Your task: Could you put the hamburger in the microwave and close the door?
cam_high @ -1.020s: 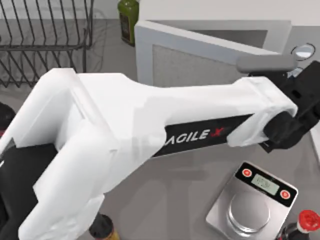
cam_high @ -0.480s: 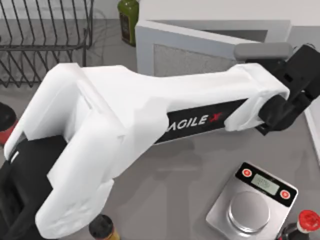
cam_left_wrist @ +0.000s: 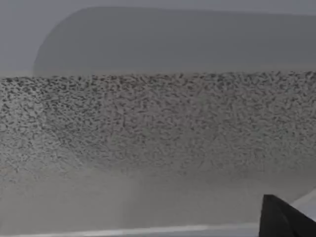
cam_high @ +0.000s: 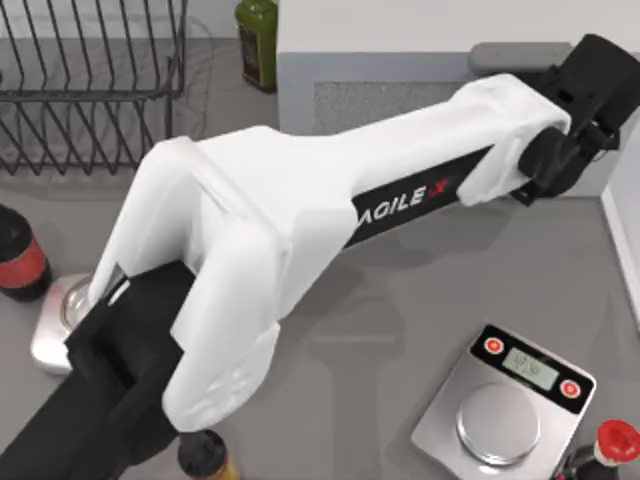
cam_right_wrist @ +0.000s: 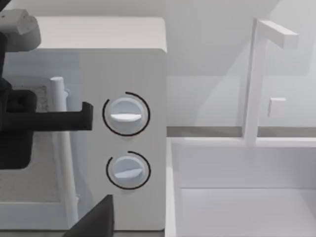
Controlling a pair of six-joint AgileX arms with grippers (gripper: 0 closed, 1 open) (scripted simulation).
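Observation:
The microwave (cam_high: 420,25) stands at the back of the table, a white box with two round knobs (cam_right_wrist: 126,114) on its side panel. Its door (cam_high: 400,100) lies flush against the front, with the grey speckled face (cam_left_wrist: 158,118) outward and close in the left wrist view. My left arm reaches across the table, and my left gripper (cam_high: 598,75) is at the door's right end, against the handle (cam_high: 520,55). The right wrist view looks at the microwave front from the right and shows the left gripper (cam_right_wrist: 29,123) beside the white bar handle (cam_right_wrist: 61,148). The hamburger is hidden.
A wire dish rack (cam_high: 90,80) and a green bottle (cam_high: 257,40) stand at the back left. A kitchen scale (cam_high: 515,400) and a red-capped bottle (cam_high: 615,445) sit at the front right. A dark red-labelled bottle (cam_high: 20,260) stands left. A white basin (cam_right_wrist: 237,163) adjoins the microwave.
The door has swung from ajar to flush with the microwave front. My left arm has moved toward the back with it, its gripper staying at the handle end.

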